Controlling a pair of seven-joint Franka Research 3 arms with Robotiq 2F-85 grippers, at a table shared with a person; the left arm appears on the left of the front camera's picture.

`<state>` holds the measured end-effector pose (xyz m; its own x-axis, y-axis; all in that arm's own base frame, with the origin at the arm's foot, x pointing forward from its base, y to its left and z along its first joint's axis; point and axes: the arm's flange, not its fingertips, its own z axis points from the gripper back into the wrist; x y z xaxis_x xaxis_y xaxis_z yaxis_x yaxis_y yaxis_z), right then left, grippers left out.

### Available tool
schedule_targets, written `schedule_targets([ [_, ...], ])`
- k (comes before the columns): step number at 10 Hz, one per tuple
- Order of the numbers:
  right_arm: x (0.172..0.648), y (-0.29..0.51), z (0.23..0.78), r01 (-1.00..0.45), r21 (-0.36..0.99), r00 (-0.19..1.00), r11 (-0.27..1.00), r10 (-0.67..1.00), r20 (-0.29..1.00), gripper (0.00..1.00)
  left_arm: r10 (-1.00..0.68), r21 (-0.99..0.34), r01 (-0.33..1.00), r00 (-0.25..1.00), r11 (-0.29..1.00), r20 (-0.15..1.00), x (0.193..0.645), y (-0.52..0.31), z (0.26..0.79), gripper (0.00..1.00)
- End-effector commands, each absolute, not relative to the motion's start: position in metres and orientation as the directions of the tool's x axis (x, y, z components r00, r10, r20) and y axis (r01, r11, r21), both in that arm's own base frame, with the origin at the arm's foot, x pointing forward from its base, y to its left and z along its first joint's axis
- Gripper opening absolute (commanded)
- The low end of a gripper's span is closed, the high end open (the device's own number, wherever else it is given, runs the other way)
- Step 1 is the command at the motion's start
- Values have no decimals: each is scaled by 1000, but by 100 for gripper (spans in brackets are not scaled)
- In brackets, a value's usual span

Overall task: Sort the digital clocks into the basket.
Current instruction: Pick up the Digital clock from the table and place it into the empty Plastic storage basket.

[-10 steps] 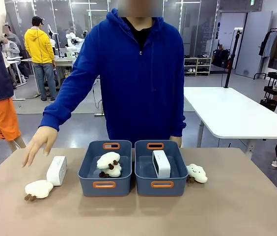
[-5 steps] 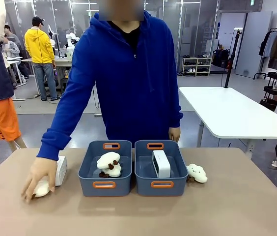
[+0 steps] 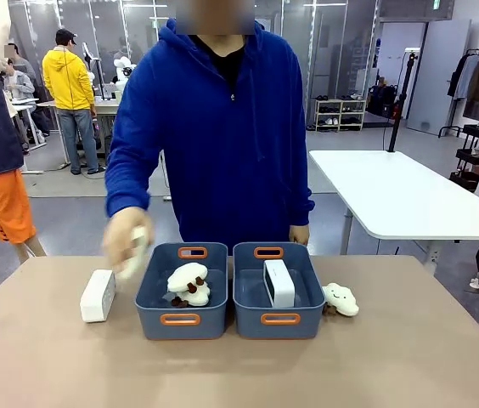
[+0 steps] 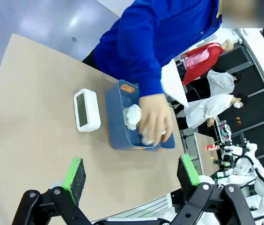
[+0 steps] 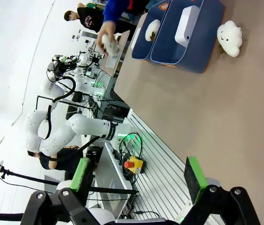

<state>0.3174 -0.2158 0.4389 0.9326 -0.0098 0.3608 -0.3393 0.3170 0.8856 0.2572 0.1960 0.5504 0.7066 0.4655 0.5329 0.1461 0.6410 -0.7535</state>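
Front view: two baskets stand side by side at the middle of the table's [image 3: 409, 365] far edge. The right-hand basket [image 3: 303, 308] holds the first clock [image 3: 278, 283] on edge. The second clock [image 3: 98, 295] stands on the table just left of the left-hand basket [image 3: 150, 299].

There are three lots of plush. The plush heap [image 3: 188, 285] in the left-hand basket may be one or two toys. The loose plush [image 3: 340, 298] lies beside the right-hand basket. The held plush [image 3: 138, 251] is blurred in the person's hand [image 3: 123, 238]. A second ago it lay on the table by the second clock.

Left wrist view: the left gripper [image 4: 131, 172] gapes wide and empty. The hand covers much of the baskets.

Right wrist view: the right gripper [image 5: 138, 176] is spread wide and empty. The top edge cuts off both baskets.
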Motion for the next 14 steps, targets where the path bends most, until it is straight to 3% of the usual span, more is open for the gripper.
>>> schedule_targets([
  [1, 315, -215, 439, -358, 877, 926, 320, 0, 378, 100, 435, -738, 141, 729, 660, 528, 274, 189, 552, 100],
  [6, 315, -215, 439, -358, 877, 926, 320, 0, 378, 100, 203, -495, 58, 866, 867, 457, 394, 60, 509, 100],
  [9, 315, -215, 439, -358, 877, 926, 320, 0, 378, 100, 156, -426, 41, 896, 904, 415, 432, -13, 465, 100],
  [14, 315, -215, 439, -358, 877, 926, 320, 0, 378, 100, 40, -180, 27, 932, 983, 361, 495, -81, 404, 100],
])
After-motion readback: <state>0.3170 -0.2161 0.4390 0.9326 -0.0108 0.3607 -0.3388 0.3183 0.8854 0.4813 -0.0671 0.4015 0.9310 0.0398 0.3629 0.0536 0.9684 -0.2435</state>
